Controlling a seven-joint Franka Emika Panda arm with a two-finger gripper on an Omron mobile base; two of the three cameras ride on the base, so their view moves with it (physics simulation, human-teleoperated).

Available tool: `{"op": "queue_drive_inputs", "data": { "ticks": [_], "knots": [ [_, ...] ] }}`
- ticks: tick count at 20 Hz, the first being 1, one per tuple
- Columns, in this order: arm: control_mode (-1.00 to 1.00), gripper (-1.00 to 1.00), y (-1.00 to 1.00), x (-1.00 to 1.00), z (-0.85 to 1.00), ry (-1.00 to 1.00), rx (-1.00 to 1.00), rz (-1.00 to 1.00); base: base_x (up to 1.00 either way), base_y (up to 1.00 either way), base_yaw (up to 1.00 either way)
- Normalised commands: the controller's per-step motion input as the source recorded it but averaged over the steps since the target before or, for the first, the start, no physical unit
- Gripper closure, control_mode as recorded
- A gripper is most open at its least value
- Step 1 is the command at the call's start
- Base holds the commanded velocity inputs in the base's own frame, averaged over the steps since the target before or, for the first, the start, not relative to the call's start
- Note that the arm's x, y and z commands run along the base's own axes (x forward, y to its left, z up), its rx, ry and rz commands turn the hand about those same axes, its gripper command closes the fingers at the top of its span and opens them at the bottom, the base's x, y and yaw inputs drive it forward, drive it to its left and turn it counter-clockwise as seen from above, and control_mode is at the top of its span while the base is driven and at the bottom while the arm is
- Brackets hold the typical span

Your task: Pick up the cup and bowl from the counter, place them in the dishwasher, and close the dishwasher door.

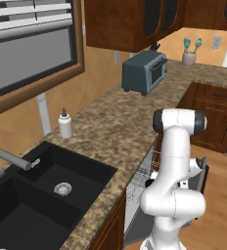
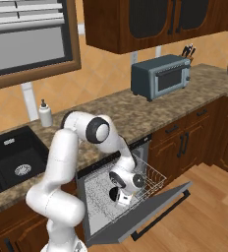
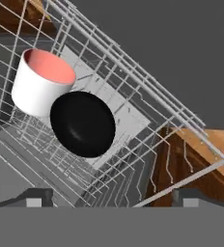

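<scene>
The tool (image 3: 109, 200) hangs over the dishwasher's wire rack (image 3: 147, 96) with its two fingertips (image 3: 34, 198) standing wide apart and nothing between them. In the hand view they sit at about 7 and 5 o'clock along the bottom, pointing down into the rack, which suits a hand that has just let its load go.

Just above them, near the middle and toward 10 o'clock, lies the bowl (image 3: 82, 124), black and shallow, resting on the rack. It looks tilted, probably because the wires give it no flat seat. The cup (image 3: 42, 82) stands right beside it at 10 o'clock, pink opening showing, its white wall touching or all but touching the bowl's rim. Both of the task's things are therefore in the dishwasher (image 2: 135, 184) and off the bench (image 2: 135, 110).

In the right base view the tool (image 2: 123, 198) hovers low over the pulled-out rack, the arm bending down from the bench edge. The dishwasher door (image 2: 150, 211) lies open, only partly lowered, slanting up and outward toward 5 o'clock, handle at its outer edge. I judge the loading done; what remains is drawing the arm clear and lifting the door shut.

Further out on the bench stand a soap bottle (image 2: 45, 114) at 9 o'clock by the sink (image 2: 10, 152) and a toaster oven (image 2: 161, 76) at 1 o'clock.
</scene>
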Motion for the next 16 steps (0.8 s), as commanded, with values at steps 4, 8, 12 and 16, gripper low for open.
{"op": "queue_drive_inputs", "data": {
  "ticks": [4, 8, 12, 16],
  "knots": [
    [-1.0, -1.0, -0.97, -0.32, 1.0, 0.0, 0.19, -0.01, 0.0, 0.0, 0.0],
    [-1.0, -1.0, -1.0, -0.06, 0.89, 0.0, 0.25, -0.01, 0.0, 0.0, 0.0],
    [-1.0, -1.0, -1.0, 0.0, 0.29, 0.03, 0.25, 0.0, 0.0, 0.0, 0.0],
    [-1.0, -1.0, -1.0, 0.0, -0.31, 0.06, 0.23, -0.01, 0.0, 0.0, 0.0]
  ]
}}
